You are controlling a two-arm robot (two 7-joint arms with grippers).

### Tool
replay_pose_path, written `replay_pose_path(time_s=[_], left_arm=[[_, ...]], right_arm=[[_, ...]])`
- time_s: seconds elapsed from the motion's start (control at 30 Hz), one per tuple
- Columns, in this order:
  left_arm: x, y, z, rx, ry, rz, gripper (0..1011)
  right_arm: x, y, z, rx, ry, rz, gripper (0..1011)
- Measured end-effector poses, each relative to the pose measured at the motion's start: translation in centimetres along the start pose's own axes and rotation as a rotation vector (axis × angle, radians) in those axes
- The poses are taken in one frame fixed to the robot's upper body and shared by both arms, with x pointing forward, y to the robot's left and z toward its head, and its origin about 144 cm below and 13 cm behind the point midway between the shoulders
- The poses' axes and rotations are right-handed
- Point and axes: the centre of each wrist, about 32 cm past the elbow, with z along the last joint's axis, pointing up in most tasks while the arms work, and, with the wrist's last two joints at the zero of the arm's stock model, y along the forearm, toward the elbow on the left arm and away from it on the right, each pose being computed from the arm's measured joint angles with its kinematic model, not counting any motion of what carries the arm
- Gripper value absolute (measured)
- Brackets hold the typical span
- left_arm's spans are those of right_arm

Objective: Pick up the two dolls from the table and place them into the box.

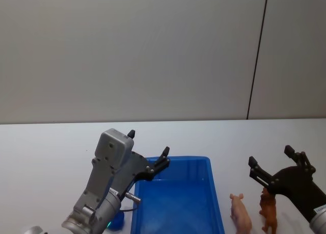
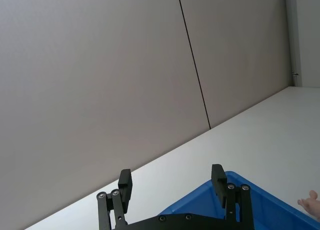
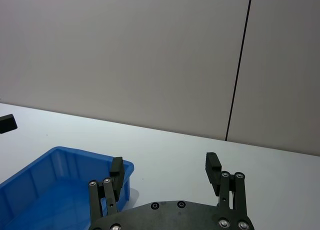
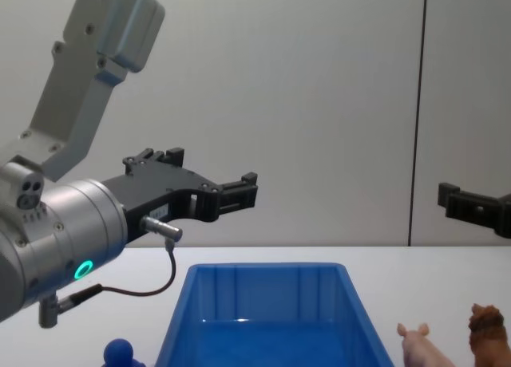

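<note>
Black left fingers [image 1: 164,156] wide over box [image 1: 188,159] corner; right fingers [image 1: 254,164] wide above brown doll [image 1: 268,211].

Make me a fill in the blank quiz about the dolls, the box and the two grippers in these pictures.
The pink pig stands between the brown doll and the box, whose colour is ____.
Both dolls stand on the table, to the robot's ____ of the box.
The left gripper and the right gripper both have their fingers ____.
Missing words: blue; right; open.
</note>
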Motion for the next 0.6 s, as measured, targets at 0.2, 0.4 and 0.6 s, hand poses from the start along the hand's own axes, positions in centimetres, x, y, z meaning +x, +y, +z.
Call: replay_pose_path(time_s=[0.2, 0.4, 0.6], left_arm=[[0.0, 0.0, 0.0, 0.0, 0.0, 0.0, 1001], [0.0, 0.0, 0.0, 0.0, 0.0, 0.0, 1001], [0.0, 0.0, 0.0, 0.0, 0.0, 0.0, 1001]], right_arm=[[0.0, 0.0, 0.0, 0.0, 0.0, 0.0, 1001], [0.0, 0.0, 0.0, 0.0, 0.0, 0.0, 1001], [0.0, 0.0, 0.0, 0.0, 0.0, 0.0, 1001]])
